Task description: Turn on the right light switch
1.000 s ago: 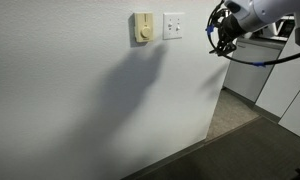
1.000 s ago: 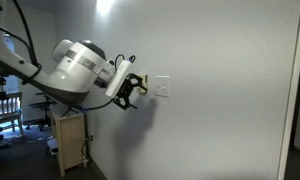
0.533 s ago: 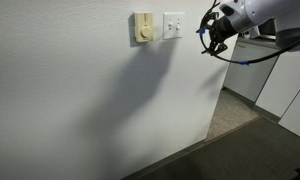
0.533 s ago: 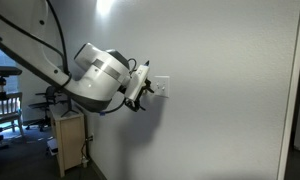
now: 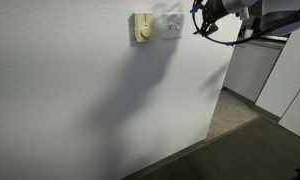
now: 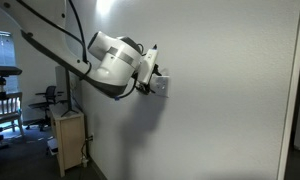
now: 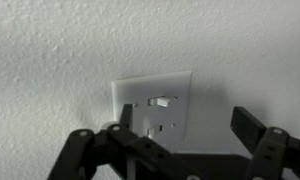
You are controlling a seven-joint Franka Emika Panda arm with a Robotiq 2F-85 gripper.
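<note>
Starting at the left of the wall (image 5: 80,95), the cream-yellow knob device (image 5: 142,27) is sitting just beside the white wall plate (image 5: 172,22) and is playing no part in this job. On that plate the left-hand toggle (image 5: 168,23) is lying on the device's side. The right light switch (image 5: 177,22) is sitting in the half nearer the gripper (image 5: 201,22). The gripper is hovering off the plate's right edge, probably so that the wanted toggle can be reached without crossing its neighbour.

In an exterior view the arm (image 6: 115,65) is reaching along the wall, with the gripper right at the plate; whether it is touching cannot be told.

In the wrist view the fingers (image 7: 252,124) are standing wide apart with nothing between them — fitting, since a toggle wants a push from one fingertip, not a pinch. The plate is showing nearer the left finger than the right one. Because the camera is rolled, an upper toggle (image 7: 160,101) and a lower toggle (image 7: 155,130) are appearing stacked, and I cannot tell which is the right switch.

The next move is likely calling for one fingertip lined up on that toggle, without brushing the other.
</note>
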